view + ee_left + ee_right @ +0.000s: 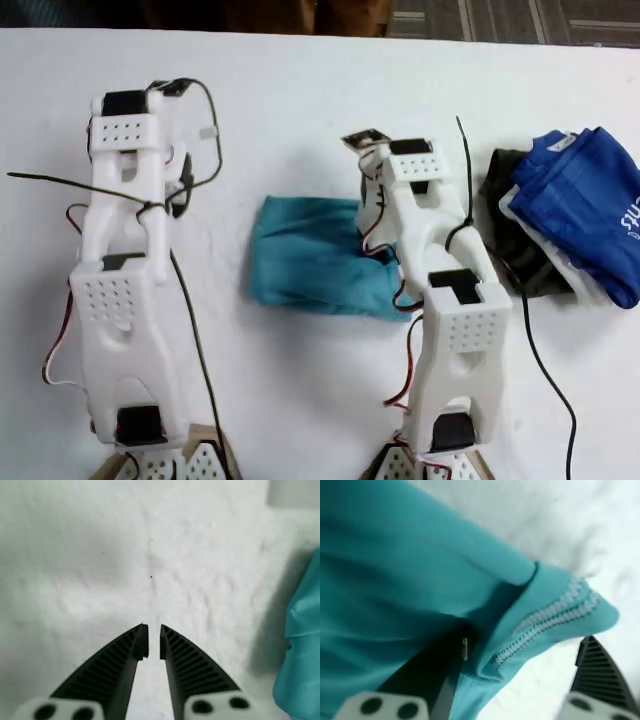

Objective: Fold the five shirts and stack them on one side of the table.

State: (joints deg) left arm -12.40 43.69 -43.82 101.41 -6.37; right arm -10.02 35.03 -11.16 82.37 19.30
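Shirts: one teal shirt [305, 258] lay loosely folded at the middle of the high view, well apart from the pile.

Nearest, at the bottom edge, stood the arm bases; two arms in all. The left arm [125, 250] was at the left of the frame over bare table [300, 100]. The left gripper [151, 641] had its fingers drawn almost together, a thin gap between them and nothing in it.

The right arm [440, 270] bent over the teal shirt's right-hand edge. The right gripper [525, 644] was spread wide, straddling a stitched hem [550, 615], one finger against the cloth and the other standing clear. It gripped nothing.

Farther back, at the right of the frame, was the pile [560, 220]: a blue shirt [585, 210] on top, a white layer [560, 263] under it, and a dark shirt [505, 185] lowest. I counted three colours; whether it held four shirts I could not tell.

Judgement: the last shirt looked folded and ready for stacking. The next move likely calls for closing on the hem through every layer, or the fold may drop open, then carrying it right onto the blue.
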